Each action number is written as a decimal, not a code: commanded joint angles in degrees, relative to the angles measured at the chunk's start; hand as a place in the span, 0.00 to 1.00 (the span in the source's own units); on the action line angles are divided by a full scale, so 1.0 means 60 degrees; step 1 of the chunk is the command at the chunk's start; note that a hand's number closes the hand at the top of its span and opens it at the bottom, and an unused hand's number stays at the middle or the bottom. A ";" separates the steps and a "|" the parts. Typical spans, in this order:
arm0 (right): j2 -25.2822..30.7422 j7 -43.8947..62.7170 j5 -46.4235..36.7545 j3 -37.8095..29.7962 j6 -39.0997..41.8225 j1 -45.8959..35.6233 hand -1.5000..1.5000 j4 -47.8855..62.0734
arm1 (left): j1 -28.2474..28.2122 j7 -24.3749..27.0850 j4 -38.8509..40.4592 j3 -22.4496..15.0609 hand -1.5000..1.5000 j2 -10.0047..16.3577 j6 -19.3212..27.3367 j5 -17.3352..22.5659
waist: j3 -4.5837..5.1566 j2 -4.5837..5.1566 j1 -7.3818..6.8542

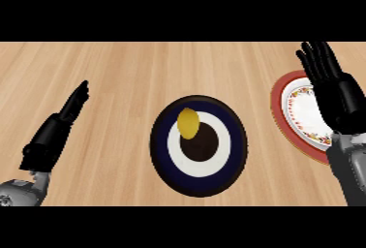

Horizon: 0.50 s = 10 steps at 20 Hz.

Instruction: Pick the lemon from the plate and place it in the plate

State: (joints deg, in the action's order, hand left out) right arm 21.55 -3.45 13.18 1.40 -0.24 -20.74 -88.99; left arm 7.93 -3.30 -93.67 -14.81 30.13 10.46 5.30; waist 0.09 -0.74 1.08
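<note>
Head view. The lemon (188,123) lies on the upper-left part of the dark ringed plate (160,160) at the middle of the counter (107,63), touched by neither hand. Your right hand (330,82), fingers straight and empty, overlaps the red-rimmed plate (300,104) at the right. Your left hand (68,111), seen edge-on, is likewise straight-fingered and empty, well left of the dark plate. Expect the lemon to be light, stiff-skinned and apt to roll (its smooth rind may slip). Close thumb and fingers across its narrow middle, from above.

a light wooden counter (107,63) is carrying a dark blue-and-white ringed plate (161,156) at centre and a red-rimmed floral plate (297,109) at right.
</note>
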 commanded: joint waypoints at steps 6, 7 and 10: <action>-0.1648 0.4133 0.2383 0.0736 0.0850 -0.0020 0.00 0.3556 | 0.0895 0.0837 -0.0741 -0.0214 0.50 -0.0295 -0.0703 0.0283 | -0.0023 0.0570 -0.1006; 0.0694 0.4027 -0.0640 0.2193 0.1453 -0.0767 0.00 0.3242 | 0.0803 0.0765 -0.0608 -0.0441 0.50 -0.0398 -0.0974 0.0471 | 0.0120 0.0506 -0.1180; 0.0685 0.4929 -0.1269 0.2905 0.1907 -0.2286 0.00 0.3865 | 0.0999 0.0704 -0.0377 -0.0544 0.50 -0.0650 -0.1191 0.0712 | 0.0036 0.0363 -0.1050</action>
State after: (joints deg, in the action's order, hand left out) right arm 22.19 19.22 12.14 12.43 7.32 -27.31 -70.47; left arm 13.01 0.33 -96.53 -16.89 27.59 5.37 8.03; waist 0.27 1.59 -4.42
